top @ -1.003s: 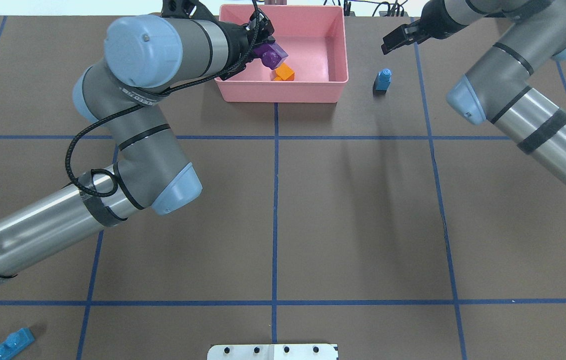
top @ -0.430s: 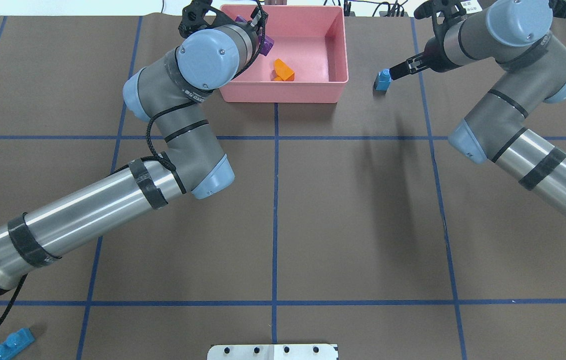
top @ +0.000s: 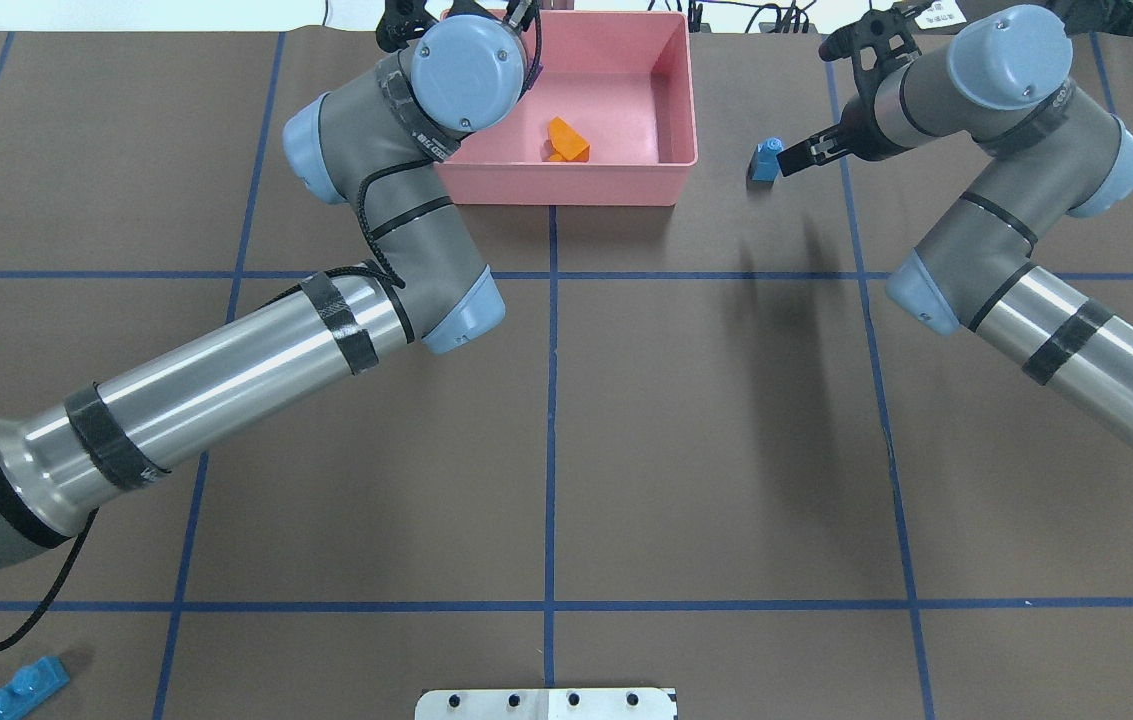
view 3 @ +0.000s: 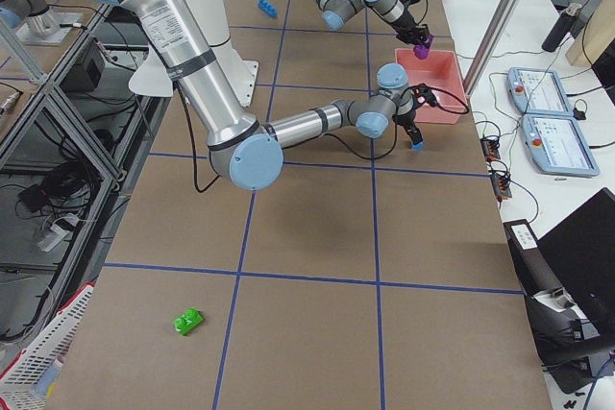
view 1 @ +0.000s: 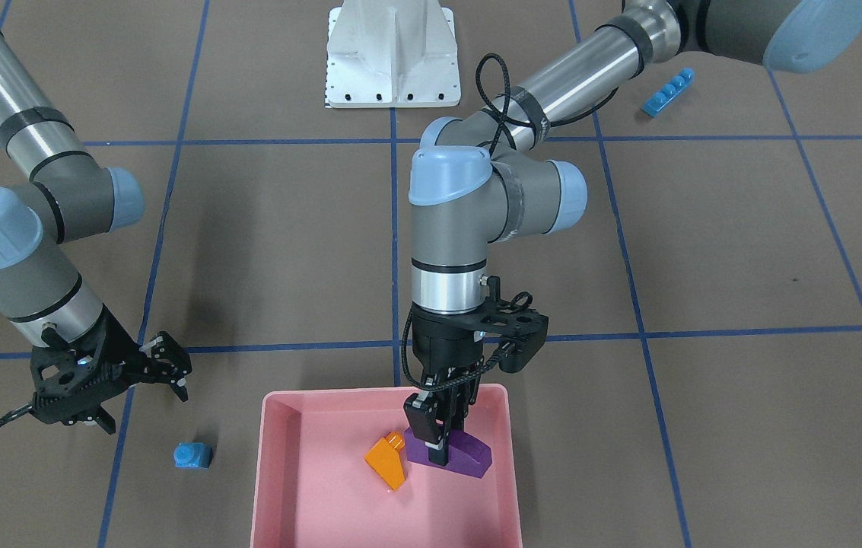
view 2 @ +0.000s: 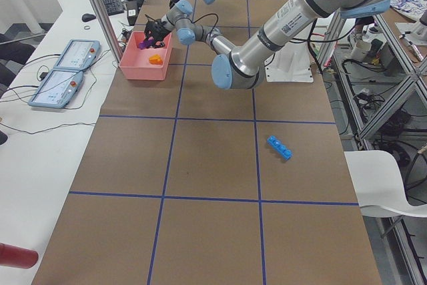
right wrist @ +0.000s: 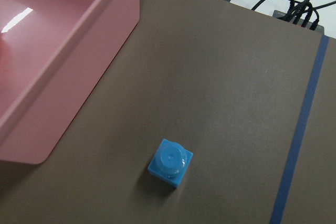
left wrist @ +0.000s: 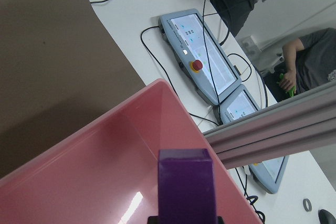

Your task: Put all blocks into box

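- Step in hand, as judged: setting the long purple block (view 1: 469, 457) down in the pink box (view 1: 267, 472), just beside the orange block (view 1: 387, 460) already lying on the box floor.
- Left fingers (view 1: 427, 426) pointing down at a slant within the box outline, closed narrowly on the middle of the purple block. Hard to tell whether resting on the floor or just above it.
- Next move there, by judgement: spreading the fingers to let go, then lifting straight up, clear of the rim and of the orange block alongside.
- Right fingers (top: 806, 153) hovering just beside the small light-blue cube (top: 766, 160), angled toward it, seemingly spread and holding nothing. No contact with the cube visible.
- Cube standing stud-up on the bench (top: 706, 420), near the box's side wall but outside it. Likely next here: lowering to straddle the cube, then closing.
- Left to do: long light-blue bar (top: 16, 688) near the bench corner on the robot's left, and green block (view 3: 188, 320) well apart from the box, both out on the bench.
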Available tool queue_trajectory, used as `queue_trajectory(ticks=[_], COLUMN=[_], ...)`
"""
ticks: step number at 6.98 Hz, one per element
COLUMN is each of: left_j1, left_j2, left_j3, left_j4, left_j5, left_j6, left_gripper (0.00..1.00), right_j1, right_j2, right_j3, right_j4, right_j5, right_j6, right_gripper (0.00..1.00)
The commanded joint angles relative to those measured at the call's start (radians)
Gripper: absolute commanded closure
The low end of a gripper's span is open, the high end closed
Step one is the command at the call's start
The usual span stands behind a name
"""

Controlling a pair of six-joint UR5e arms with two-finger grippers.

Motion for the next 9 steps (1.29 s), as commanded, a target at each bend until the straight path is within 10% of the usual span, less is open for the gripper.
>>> queue_trajectory(ticks=[1, 2, 3, 9], left_j1=[-0.008, -0.012, -0.012, -0.037], left_j2=[-0.014, -0.017, -0.028, -0.072], left_j3=[0.031, 0.033, 0.033, -0.059], left_j4=[0.025, 0.033, 0.035, 0.189], left_j5=[-0.002, -0.011, -0.011, -0.169], left_j6=[0.008, 0.019, 0.055, 0.114], left_gripper=[1.0, 0.25, 0.0, 0.0], right_j1=[-0.012, -0.015, -0.018, -0.053], right_j2=[0.08, 0.116, 0.134, 0.208], right_j3=[-0.102, -0.145, -0.174, -0.326], right_j4=[0.0, 0.0, 0.0, 0.0], right_j5=[-0.02, -0.022, -0.023, -0.091], right_j6=[0.005, 0.005, 0.005, 0.006], right_gripper=[0.0, 0.01, 0.01, 0.1])
